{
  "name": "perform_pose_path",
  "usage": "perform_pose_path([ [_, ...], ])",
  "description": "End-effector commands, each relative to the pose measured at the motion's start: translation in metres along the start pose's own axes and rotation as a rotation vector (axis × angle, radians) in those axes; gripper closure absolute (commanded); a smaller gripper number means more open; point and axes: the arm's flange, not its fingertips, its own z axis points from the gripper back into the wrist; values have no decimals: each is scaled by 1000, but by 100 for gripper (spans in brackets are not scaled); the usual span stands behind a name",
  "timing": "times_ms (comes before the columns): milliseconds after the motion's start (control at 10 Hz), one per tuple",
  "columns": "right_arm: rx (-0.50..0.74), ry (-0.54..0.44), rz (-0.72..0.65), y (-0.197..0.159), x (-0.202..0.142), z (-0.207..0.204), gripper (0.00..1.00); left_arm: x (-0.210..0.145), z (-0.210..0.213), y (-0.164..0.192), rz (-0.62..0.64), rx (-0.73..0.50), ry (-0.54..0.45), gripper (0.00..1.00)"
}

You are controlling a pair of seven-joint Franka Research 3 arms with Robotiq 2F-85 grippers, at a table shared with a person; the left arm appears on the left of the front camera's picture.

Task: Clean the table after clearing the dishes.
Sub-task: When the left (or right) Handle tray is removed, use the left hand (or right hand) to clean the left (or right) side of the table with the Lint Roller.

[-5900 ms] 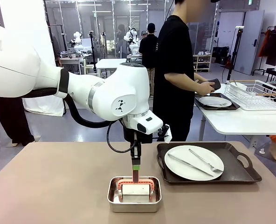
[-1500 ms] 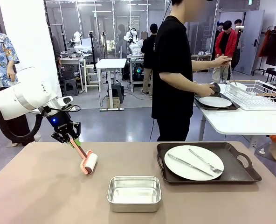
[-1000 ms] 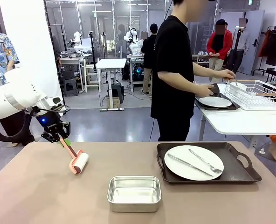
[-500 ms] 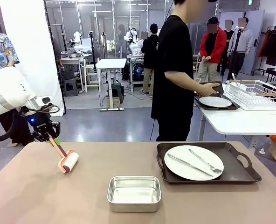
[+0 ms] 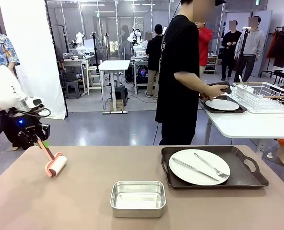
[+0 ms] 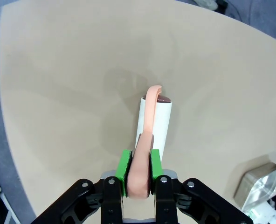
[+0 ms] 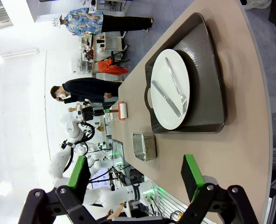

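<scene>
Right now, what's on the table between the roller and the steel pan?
Nothing; the front view shows bare table between roller and pan.

A tall white panel (image 5: pixel 34 57) covers the upper left of the frame, standing on a smooth grey floor (image 5: pixel 108 128). Dark-framed glass partitions (image 5: pixel 103 19) run across the top middle. A small white table (image 5: pixel 114 64) stands at centre back. At the right edge a larger white table (image 5: pixel 247 127) carries a wire rack (image 5: pixel 271 98), with a grey door (image 5: pixel 256 43) in the upper right beyond it.
</scene>
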Motion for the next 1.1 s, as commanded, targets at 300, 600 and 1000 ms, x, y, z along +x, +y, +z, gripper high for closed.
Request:
perform_pose_path([
  [300,1,-1,-4,3,-1,0,0,-14,-31,53,88,289,-61,78],
  [600,1,-1,-4,3,-1,0,0,-16,-17,52,107,402,-86,78],
  [1000,1,-1,-4,3,-1,0,0,-20,17,37,75,393,-137,78],
])
